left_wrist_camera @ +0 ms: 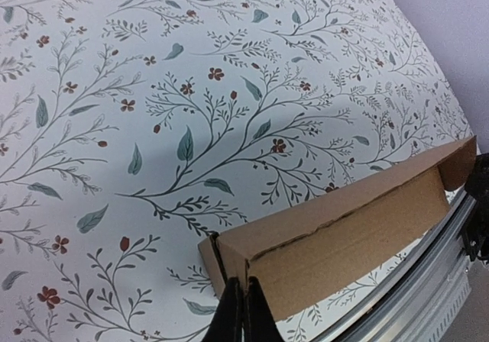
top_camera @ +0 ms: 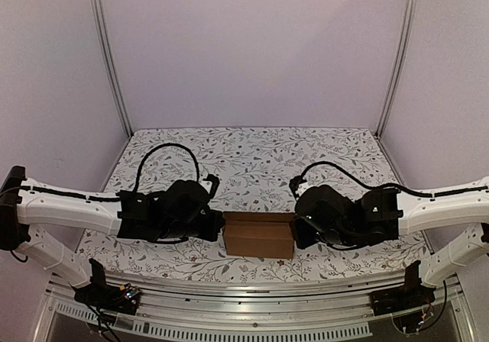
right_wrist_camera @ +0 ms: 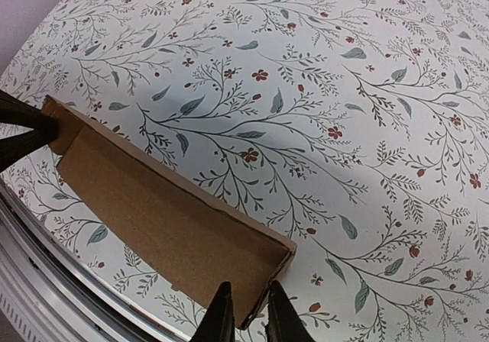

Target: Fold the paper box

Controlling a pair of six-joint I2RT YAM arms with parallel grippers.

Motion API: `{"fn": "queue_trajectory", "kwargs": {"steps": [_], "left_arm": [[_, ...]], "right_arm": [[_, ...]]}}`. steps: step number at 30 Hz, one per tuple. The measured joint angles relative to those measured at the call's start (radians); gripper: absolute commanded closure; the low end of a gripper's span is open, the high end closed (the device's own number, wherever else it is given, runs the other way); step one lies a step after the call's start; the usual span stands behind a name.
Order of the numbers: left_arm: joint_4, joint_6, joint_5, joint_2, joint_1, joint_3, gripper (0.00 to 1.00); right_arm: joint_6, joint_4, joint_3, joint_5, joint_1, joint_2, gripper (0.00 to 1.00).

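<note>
The plain brown cardboard paper box [top_camera: 257, 237], a small oblong carton, is lying on the flower-printed tablecloth [top_camera: 252, 151] just behind the aluminium rail [top_camera: 244, 288], its long side running parallel to the rail at about the rail's middle.

The black left gripper [left_wrist_camera: 243, 317] is sitting at the carton's end further left along the rail, pads pressed together. Whether a thin wall is caught between them I cannot tell.

The black right gripper [right_wrist_camera: 249, 317] is straddling the opposite end wall, its pincer showing a narrow gap and apparently not clamping.

The carton is likely handling as light and thin-walled: stiff along the creases, easily crushed or slid across the cloth. Taking hold at the short end walls, near the corners, is probably safest.
</note>
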Motion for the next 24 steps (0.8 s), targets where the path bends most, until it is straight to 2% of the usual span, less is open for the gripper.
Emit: {"fn": "queue_trajectory", "kwargs": {"steps": [10,24], "left_arm": [[0.001,0.003,0.008,0.007,-0.008,0.006,1.0],[0.0,0.003,0.007,0.011,-0.009,0.01,1.0]], "right_arm": [[0.022,-0.037,0.001,0.021,0.005,0.017,0.77],[0.061,-0.069,0.001,0.041,0.005,0.024,0.84]]}}
